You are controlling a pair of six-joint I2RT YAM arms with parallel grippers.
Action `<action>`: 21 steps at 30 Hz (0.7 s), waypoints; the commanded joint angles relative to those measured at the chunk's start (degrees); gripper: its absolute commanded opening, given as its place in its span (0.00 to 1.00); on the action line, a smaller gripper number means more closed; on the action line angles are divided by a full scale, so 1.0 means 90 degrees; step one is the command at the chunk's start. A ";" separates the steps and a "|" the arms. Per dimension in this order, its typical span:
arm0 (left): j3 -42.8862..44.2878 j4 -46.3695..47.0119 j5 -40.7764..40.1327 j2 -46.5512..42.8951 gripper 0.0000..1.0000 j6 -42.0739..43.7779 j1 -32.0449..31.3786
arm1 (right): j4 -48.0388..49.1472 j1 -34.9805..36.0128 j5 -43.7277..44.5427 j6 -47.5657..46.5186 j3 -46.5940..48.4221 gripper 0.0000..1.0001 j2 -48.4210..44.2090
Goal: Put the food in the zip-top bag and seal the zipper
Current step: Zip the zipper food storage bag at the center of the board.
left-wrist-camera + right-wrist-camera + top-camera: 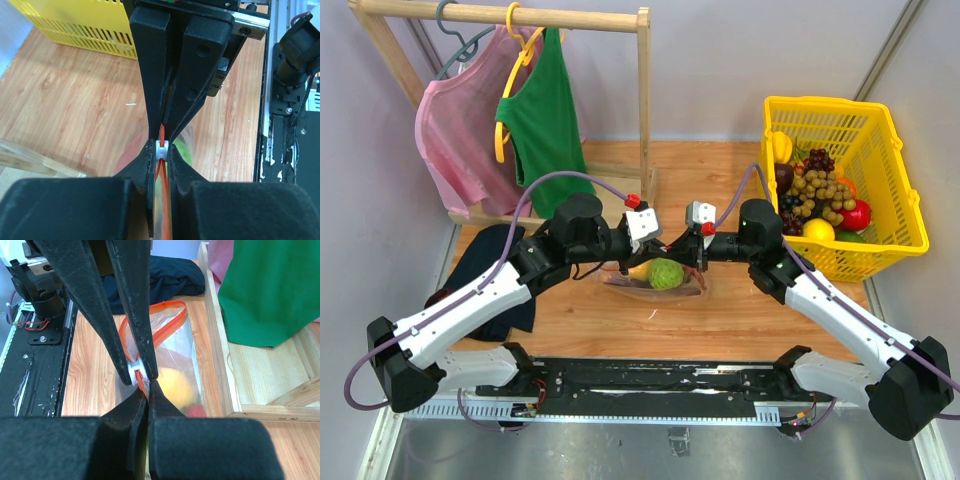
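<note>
The clear zip-top bag [638, 288] hangs from my grippers between my arms. It holds the green bumpy ball [666, 273], a yellow fruit [175, 385] and something red [196, 411]. My left gripper [161, 150] is shut on the white slider [135, 368] of the orange-red zipper [165, 322]. My right gripper [148, 390] is shut on the zipper strip right beside that slider, tip to tip with the left gripper [648, 260]. The zipper beyond the slider gapes open in a loop. The right gripper [678, 262] comes in from the right.
A yellow basket [900, 200] with more toy fruit stands at the right. A wooden clothes rack [643, 100] with a green top [545, 120] and a pink top [455, 130] stands behind the bag. Its base rail [220, 355] runs beside the bag. A dark cloth [492, 270] lies left.
</note>
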 commanded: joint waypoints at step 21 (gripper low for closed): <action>0.0060 -0.0616 -0.0668 -0.0296 0.00 0.0458 -0.0024 | 0.0295 -0.0245 -0.0069 0.0150 -0.0021 0.03 -0.0584</action>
